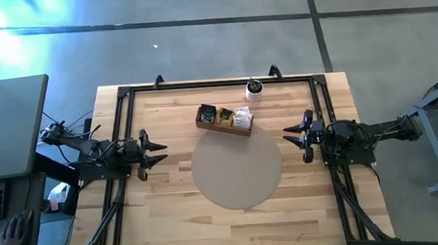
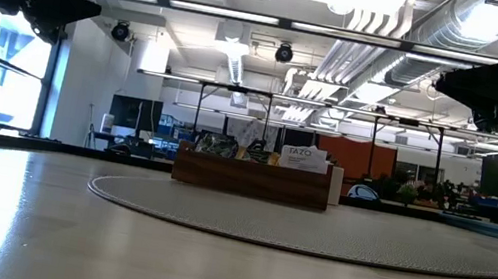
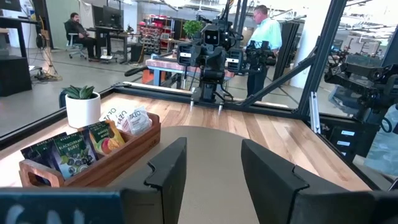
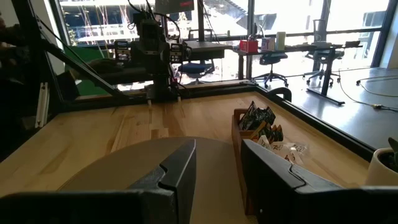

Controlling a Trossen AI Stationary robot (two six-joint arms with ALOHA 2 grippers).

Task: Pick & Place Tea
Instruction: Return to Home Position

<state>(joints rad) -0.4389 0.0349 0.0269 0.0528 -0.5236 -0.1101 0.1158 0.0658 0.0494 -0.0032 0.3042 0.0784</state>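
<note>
The tea sachets (image 1: 225,117) stand upright in a wooden tray (image 1: 204,123) at the round grey mat's far edge; dark, orange and whitish packets (image 3: 93,144) show in the left wrist view, and the tray (image 4: 239,134) shows in the right wrist view. A round mat (image 1: 236,168) lies in the table's middle. My left gripper (image 1: 162,153) hovers open at the table's left side, fingers pointing at the mat. My right gripper (image 1: 288,134) hovers open at the right side, facing it. Both are well clear of the tray.
A small white cup with a plant (image 1: 254,91) stands at the far edge, just beyond the tray. A black frame (image 1: 216,83) runs around the table's far and side edges. People stand and sit in the room beyond the table. A glove shows off the table's left.
</note>
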